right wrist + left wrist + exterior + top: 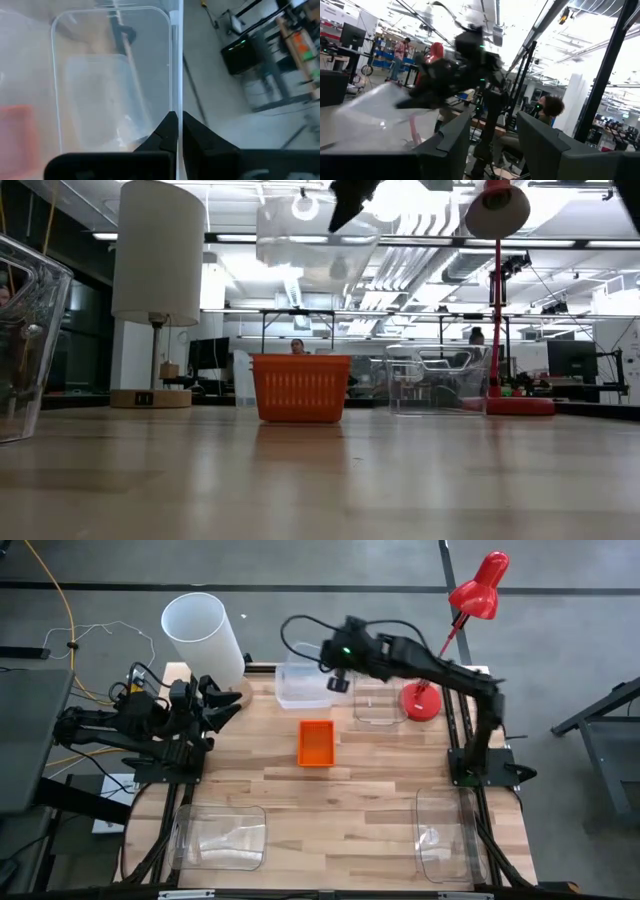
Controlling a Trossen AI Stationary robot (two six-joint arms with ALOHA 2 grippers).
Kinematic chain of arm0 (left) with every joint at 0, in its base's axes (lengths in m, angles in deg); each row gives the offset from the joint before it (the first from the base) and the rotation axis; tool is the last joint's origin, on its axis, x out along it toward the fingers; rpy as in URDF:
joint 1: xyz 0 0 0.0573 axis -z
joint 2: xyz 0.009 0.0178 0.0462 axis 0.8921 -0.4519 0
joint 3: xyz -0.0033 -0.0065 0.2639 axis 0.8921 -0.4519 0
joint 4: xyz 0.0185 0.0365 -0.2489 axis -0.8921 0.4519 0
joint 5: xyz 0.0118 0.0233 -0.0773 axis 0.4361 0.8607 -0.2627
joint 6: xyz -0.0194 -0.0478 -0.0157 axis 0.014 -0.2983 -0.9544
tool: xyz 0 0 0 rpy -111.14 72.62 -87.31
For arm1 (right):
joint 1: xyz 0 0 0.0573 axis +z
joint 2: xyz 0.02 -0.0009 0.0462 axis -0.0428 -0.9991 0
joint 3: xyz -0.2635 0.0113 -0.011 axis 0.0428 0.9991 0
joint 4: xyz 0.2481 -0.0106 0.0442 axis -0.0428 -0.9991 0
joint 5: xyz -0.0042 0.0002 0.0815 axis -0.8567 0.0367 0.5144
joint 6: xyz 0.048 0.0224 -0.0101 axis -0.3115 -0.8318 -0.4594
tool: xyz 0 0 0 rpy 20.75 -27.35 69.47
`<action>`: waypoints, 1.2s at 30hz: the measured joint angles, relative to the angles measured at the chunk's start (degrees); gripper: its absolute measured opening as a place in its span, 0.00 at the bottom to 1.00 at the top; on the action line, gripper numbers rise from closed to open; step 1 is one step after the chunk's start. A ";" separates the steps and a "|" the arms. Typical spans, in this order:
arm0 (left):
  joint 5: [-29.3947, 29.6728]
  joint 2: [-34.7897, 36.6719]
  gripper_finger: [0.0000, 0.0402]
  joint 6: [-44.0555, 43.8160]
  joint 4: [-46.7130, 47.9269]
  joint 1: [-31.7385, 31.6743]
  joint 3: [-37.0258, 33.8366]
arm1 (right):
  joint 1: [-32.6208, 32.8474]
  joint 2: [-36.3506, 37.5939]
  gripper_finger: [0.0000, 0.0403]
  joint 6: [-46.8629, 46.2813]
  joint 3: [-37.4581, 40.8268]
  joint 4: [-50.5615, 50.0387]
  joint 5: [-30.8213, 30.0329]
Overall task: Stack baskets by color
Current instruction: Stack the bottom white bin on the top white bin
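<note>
High view, left to right: left arm parked at the left edge of the table, left gripper [222, 700] pointing toward the white cylinder [203, 632], fingers spread partway with nothing between them. Clear bin [220, 835] lying at the lower left of the table [350, 790]. Orange basket [316, 743] sitting alone at the middle of the frame. Just above it, toward the far edge, another clear bin [300, 687] held by the right gripper [338, 683] — arm stretched in from the right side. Shallower clear bin [375, 705] just right of that, beside the round base of the red lamp [478, 588]. One more clear bin [445, 835] at the lower right.

Low view: clear bin wall [28, 340] filling the left edge, white cylinder [160, 252] behind it, orange basket [300, 388] resting on the table at center, held clear bin [318, 248] lifted off the table at the top of the frame with the dark gripper [350, 200] on its rim, another clear bin [438, 380] standing to the right by the lamp pole.

Right wrist view: fingers [159, 136] pinched tight on the thin wall of the clear bin [112, 75] — orange blur of the basket [17, 131] at the lower left.

Left wrist view: own fingers [542, 147] apart, empty; right arm and its clear bin blurred beyond.
</note>
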State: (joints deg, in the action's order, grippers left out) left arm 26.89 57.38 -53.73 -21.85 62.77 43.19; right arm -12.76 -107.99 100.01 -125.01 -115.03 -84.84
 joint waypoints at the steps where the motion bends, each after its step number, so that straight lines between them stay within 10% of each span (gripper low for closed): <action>1: 0.05 0.00 0.37 0.00 0.00 0.02 0.00 | -0.70 -1.97 0.00 2.33 -1.90 0.23 0.45; 15: 0.44 0.00 0.37 -0.02 0.00 0.02 0.00 | -3.15 -22.84 0.00 17.95 -16.02 0.20 0.84; 36: 2.40 -0.01 0.37 -0.02 0.00 0.02 0.00 | -3.92 -25.94 0.01 16.31 -15.16 0.71 1.56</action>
State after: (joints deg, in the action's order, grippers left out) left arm 29.29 57.37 -53.76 -21.85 62.79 43.19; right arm -16.68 -133.92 116.33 -140.16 -114.32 -83.28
